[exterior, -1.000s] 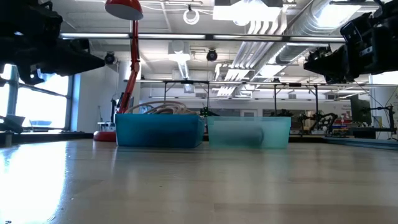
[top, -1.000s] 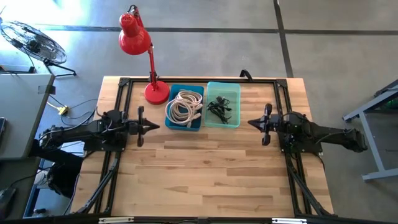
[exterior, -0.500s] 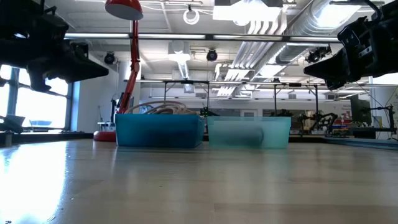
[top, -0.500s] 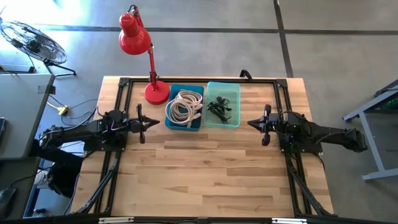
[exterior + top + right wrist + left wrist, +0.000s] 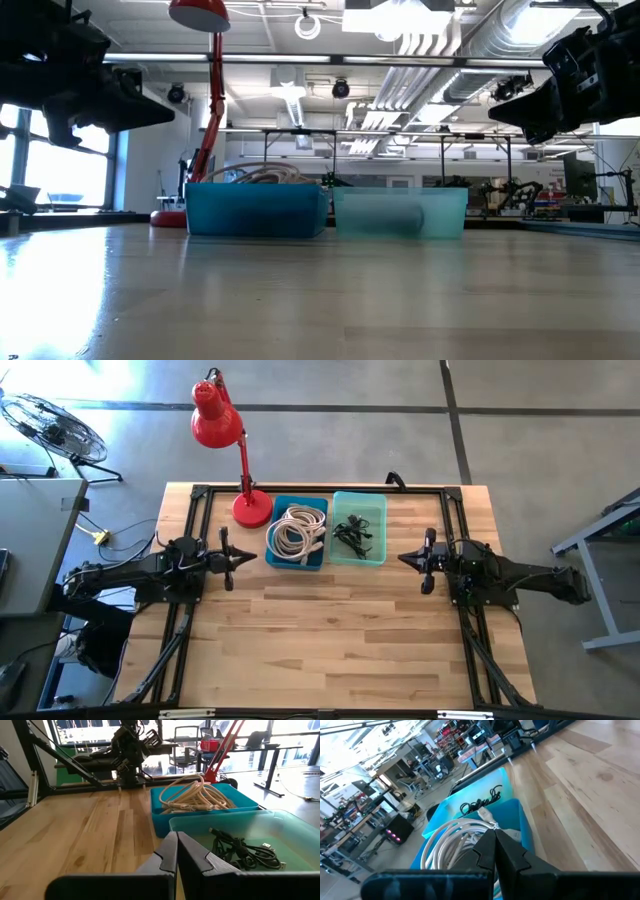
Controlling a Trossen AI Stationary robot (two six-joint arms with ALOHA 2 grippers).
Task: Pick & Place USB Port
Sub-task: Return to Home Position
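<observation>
A blue bin [image 5: 297, 532] holds coiled white cables [image 5: 451, 840], one ending in a small plug. Beside it, on its right, a teal bin [image 5: 358, 530] holds tangled black cables [image 5: 245, 851] with small connectors. Both bins stand on their bases near the table's far edge. My left gripper [image 5: 250, 559] hovers left of the blue bin, shut, pointing at it [image 5: 493, 833]. My right gripper [image 5: 403, 557] hovers right of the teal bin, shut, facing it [image 5: 176, 836]. In the low view both grippers hang well above the tabletop.
A red desk lamp [image 5: 232, 455] stands on its base [image 5: 252, 509] at the far edge, left of the blue bin. A black frame [image 5: 320, 490] runs around the table's far part. Bare wooden tabletop [image 5: 330, 630] stretches toward the near edge.
My left gripper has turned a little toward the blue bin and shifted slightly toward the far edge, staying shut. My right gripper has tipped down a little. Both have kept still over the last half second. The bins and cables have not moved.
</observation>
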